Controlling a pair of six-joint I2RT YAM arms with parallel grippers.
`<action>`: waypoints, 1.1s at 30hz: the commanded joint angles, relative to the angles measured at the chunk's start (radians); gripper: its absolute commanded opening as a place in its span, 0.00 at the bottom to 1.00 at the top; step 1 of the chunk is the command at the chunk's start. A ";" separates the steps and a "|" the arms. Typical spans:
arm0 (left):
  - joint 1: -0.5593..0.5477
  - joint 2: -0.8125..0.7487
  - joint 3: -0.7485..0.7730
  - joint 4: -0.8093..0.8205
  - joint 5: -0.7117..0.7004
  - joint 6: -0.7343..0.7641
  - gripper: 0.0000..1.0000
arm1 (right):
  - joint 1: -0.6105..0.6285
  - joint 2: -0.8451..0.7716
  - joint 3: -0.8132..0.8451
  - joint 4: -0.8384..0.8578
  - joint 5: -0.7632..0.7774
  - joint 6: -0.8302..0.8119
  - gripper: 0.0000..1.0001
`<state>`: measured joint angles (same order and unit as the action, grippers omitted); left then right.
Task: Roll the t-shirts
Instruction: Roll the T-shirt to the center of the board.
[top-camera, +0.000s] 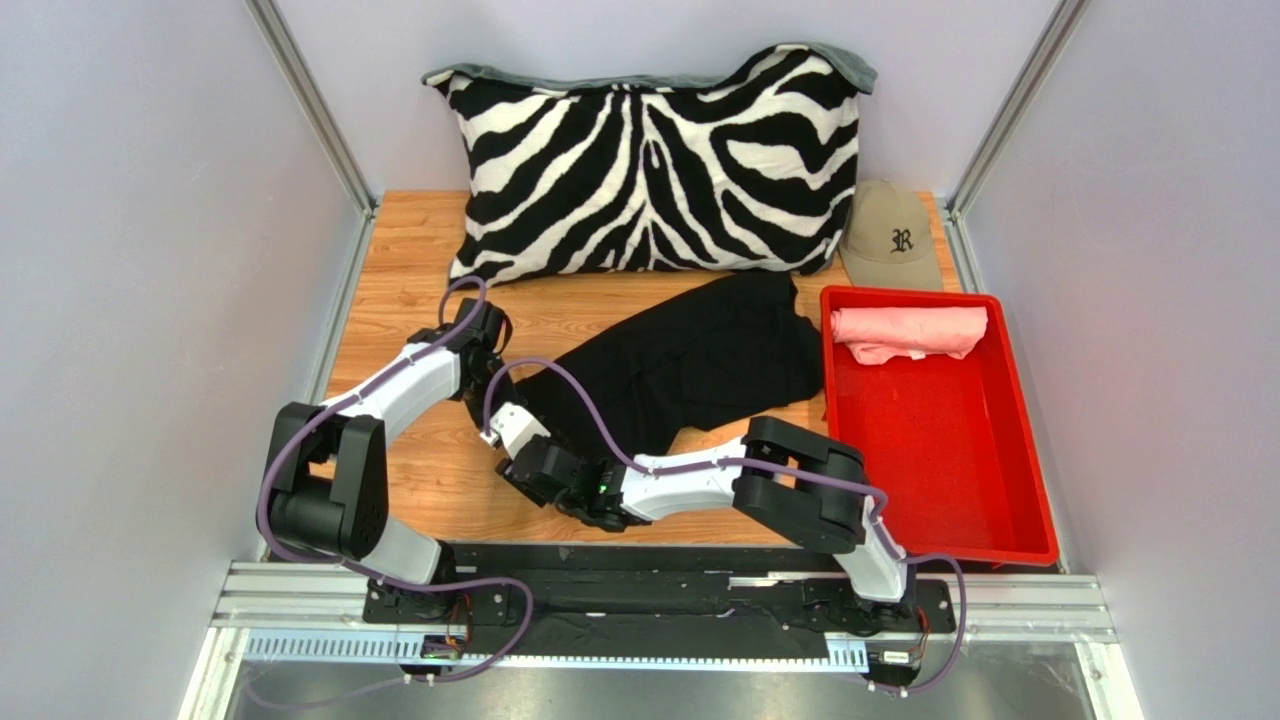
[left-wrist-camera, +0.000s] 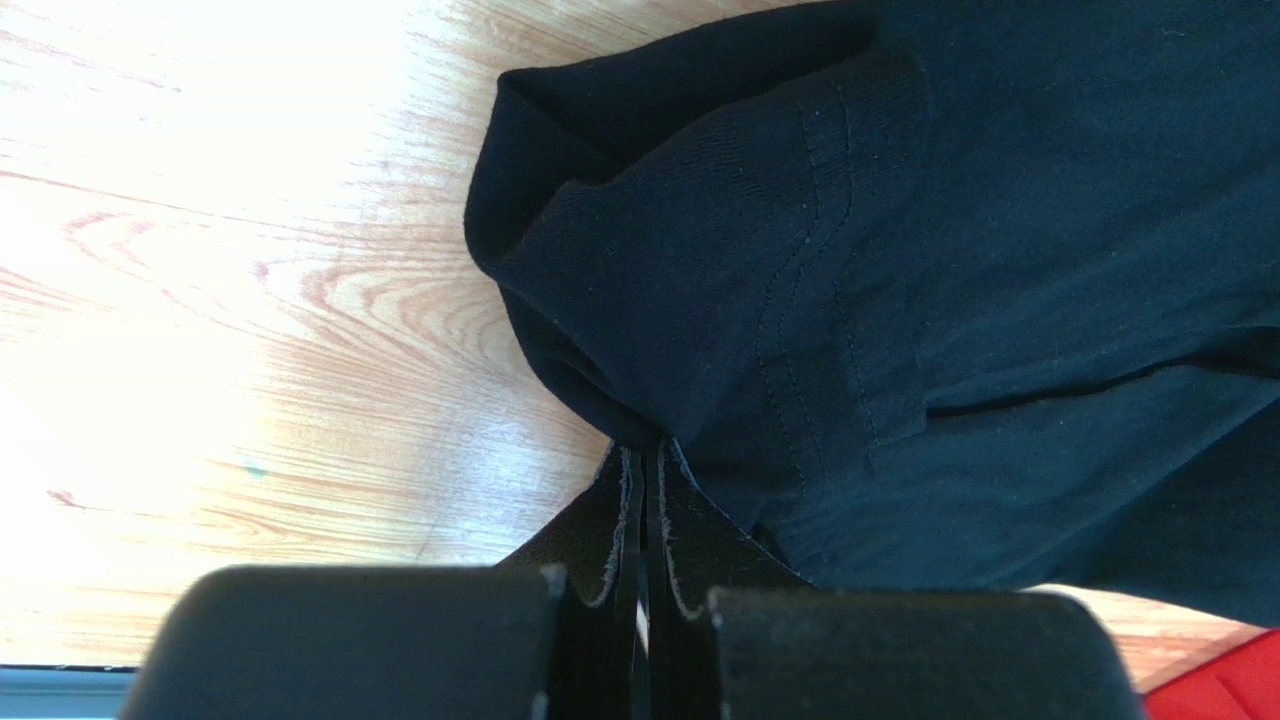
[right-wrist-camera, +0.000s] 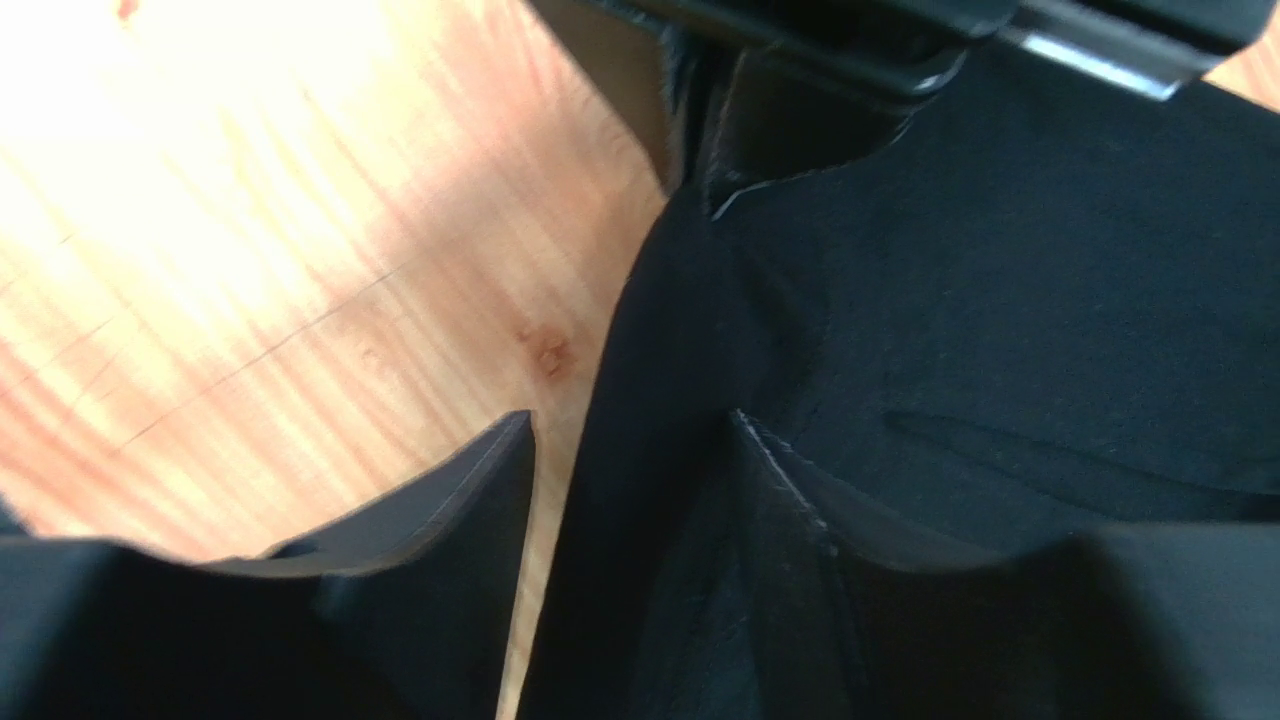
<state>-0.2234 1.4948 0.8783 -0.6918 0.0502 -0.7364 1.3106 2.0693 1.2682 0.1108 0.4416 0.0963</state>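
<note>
step: gripping soft black cloth t-shirt (top-camera: 691, 360), lying on wooden table (top-camera: 406, 300) | left gripper (left-wrist-camera: 643, 480) pinching its edge | right gripper (right-wrist-camera: 631, 428) spread around 1 fold | next probably: close right, start rolling evenly

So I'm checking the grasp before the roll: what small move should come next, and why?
Probably close the right fingers: they stand open astride a fold of the black t-shirt, while the left fingers are shut on its edge.

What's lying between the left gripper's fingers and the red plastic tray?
The black cloth t-shirt, spread across the wooden table; the top view shows it.
</note>
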 joint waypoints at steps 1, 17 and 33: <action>-0.005 0.004 0.031 -0.017 0.023 0.011 0.00 | 0.001 0.025 0.046 0.030 0.074 0.020 0.48; -0.005 -0.010 0.063 -0.014 0.014 0.020 0.29 | -0.123 -0.072 -0.081 0.087 -0.277 0.311 0.11; 0.029 -0.007 0.053 0.090 -0.009 0.011 0.49 | -0.310 -0.078 -0.224 0.314 -0.606 0.618 0.08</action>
<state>-0.2104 1.4830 0.9230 -0.6678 0.0402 -0.7265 1.0000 2.0113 1.0554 0.3656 -0.1196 0.6636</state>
